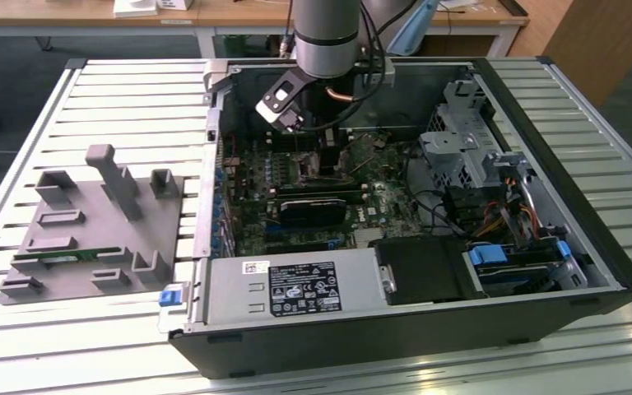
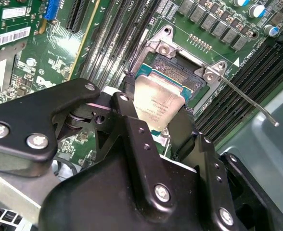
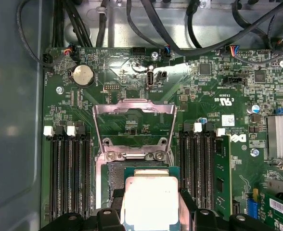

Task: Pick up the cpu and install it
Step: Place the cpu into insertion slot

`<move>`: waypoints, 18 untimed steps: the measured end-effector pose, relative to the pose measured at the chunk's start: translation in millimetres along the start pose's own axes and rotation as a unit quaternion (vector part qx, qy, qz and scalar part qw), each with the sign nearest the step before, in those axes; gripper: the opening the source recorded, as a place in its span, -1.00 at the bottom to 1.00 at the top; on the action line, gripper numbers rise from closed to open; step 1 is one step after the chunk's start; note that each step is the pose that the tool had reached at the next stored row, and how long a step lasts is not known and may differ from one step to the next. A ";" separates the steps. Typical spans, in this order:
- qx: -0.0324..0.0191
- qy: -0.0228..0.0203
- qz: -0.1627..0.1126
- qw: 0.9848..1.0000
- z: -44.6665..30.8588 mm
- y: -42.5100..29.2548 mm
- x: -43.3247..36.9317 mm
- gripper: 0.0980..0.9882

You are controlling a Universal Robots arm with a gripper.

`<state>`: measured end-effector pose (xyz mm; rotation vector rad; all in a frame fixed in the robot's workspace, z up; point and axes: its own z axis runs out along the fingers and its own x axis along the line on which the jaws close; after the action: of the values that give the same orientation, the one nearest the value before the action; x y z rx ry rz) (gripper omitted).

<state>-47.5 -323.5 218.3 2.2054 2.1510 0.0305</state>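
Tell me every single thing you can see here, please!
computer case: one, black, lying open on the table
table: one, white slats, under everything
holder: one, grey, on the table at the exterior view's left
memory stick: one, green, lying in the holder
power supply: one, silver, at the case's near edge
motherboard: one, green, inside the case
coin battery: one, silver, on the motherboard
socket: one, dark, on the motherboard
metal frame: one, silver, flipped open beside the socket
cpu: one, silver with a green rim, held over the socket
arm: one, silver-grey, reaching down into the case
gripper: one, black, shut on the cpu
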 end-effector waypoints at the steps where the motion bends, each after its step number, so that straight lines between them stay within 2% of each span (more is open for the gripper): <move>1: 0.000 0.000 0.000 1.000 0.9 -0.1 0.3 -0.03; 18: 0.000 0.000 0.000 1.000 13.9 -0.9 3.7 -0.03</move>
<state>-47.5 -320.2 204.4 2.2054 2.1509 0.0304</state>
